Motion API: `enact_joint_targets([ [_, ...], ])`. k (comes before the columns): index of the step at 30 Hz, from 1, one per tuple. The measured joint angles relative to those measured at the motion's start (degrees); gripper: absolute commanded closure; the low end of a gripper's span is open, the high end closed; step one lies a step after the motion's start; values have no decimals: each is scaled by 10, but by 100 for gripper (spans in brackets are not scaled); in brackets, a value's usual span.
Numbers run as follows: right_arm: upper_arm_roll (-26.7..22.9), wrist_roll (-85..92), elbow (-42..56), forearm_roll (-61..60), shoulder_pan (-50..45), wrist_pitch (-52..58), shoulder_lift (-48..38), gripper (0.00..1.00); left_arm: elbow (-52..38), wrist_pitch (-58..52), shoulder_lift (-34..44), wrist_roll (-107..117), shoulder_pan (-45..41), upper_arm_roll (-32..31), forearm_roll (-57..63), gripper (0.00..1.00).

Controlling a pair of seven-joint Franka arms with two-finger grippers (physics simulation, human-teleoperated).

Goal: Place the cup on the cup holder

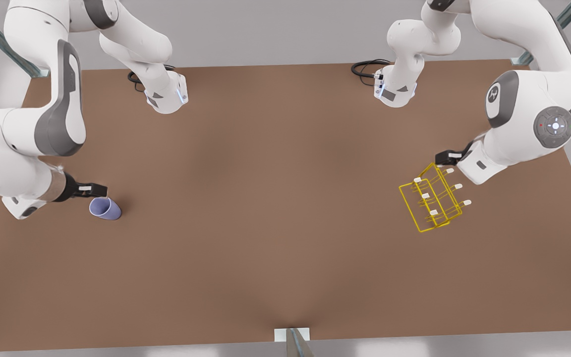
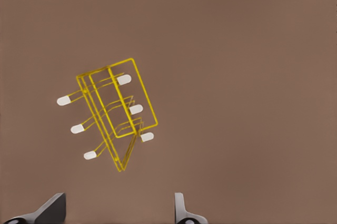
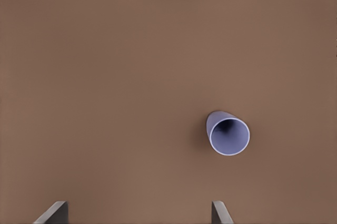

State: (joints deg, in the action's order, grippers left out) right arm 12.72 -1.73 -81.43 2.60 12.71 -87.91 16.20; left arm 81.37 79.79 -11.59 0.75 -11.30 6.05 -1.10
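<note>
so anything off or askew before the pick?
Nothing damaged. The cup stands mouth up below the right gripper; the cup holder sits skewed to the table edges by the left gripper. Both grippers open.

The cup (image 1: pixel 105 208), lavender-blue, stood mouth-up on the table (image 1: pixel 275 208) at the front view's left. The cup holder (image 1: pixel 434 198), a yellow wire rack with white-capped prongs, stood far right, well apart.

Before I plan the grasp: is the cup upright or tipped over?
Upright. The cup stands on the table with its open mouth facing up; the right wrist view looks into its dark interior.
</note>
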Motion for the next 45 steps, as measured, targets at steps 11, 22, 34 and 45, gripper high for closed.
enact_joint_targets([
  [11, -1, 7, -71, -9, 41, -91, 33, 0, 7, -2, -11, 10, 4, 5, 3, 0],
  [22, 1, 85, -179, -11, 113, -217, 74, 0, 8, -18, -21, 16, 4, 5, 6, 0],
  [34, 4, 156, -240, -31, 113, -250, 55, 0, 8, -27, -25, 19, 4, 5, 7, 0],
  [45, -5, 201, -247, -35, 124, -270, 69, 0, 8, -38, -24, 21, 4, 5, 8, 0],
])
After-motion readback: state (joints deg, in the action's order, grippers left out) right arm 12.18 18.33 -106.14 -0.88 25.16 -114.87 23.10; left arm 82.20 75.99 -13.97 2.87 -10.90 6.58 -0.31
